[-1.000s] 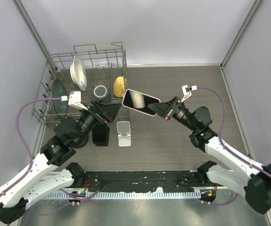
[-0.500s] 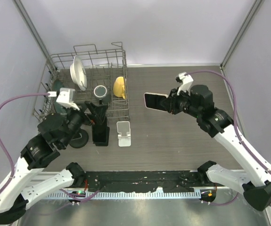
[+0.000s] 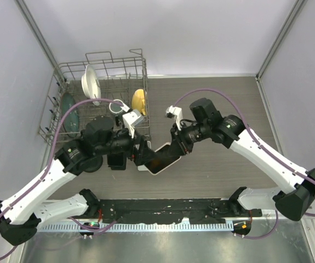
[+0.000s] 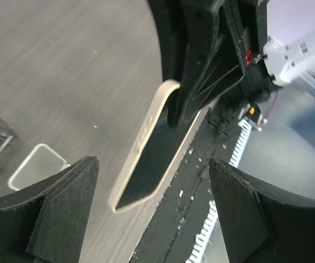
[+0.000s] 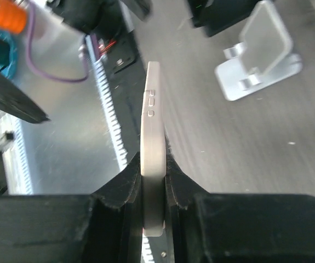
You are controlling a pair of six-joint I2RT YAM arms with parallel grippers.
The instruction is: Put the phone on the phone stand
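One phone [image 3: 162, 159] sits just below the centre of the top view, tilted above the wooden table [image 3: 223, 98], dark screen up with a pale rim. Its upper end is hidden inside the right gripper [image 3: 176, 143], whose two black fingers [image 5: 119, 189] are clamped together on it. In the right wrist view the phone appears only as a thin pale edge with small side buttons, and its lower end is cut off between the pads. The one silver phone stand [image 5: 258, 57] sits in the upper right of that view, apart from the phone. From above it is almost wholly covered by the phone and the left gripper [image 3: 139, 154], so whether phone and stand touch cannot be told. The left gripper's fingers [image 4: 58, 219] stand wide apart at the bottom corners of the left wrist view, holding nothing, with the phone's edge framed between and beyond them. A pale rounded shape at lower left there is the phone stand. In the upper left of the top view one wire dish rack [image 3: 113, 61] holds one white bowl [image 3: 91, 83], one yellow item [image 3: 139, 100] and one dark green plate [image 3: 68, 108], partly behind the left arm.
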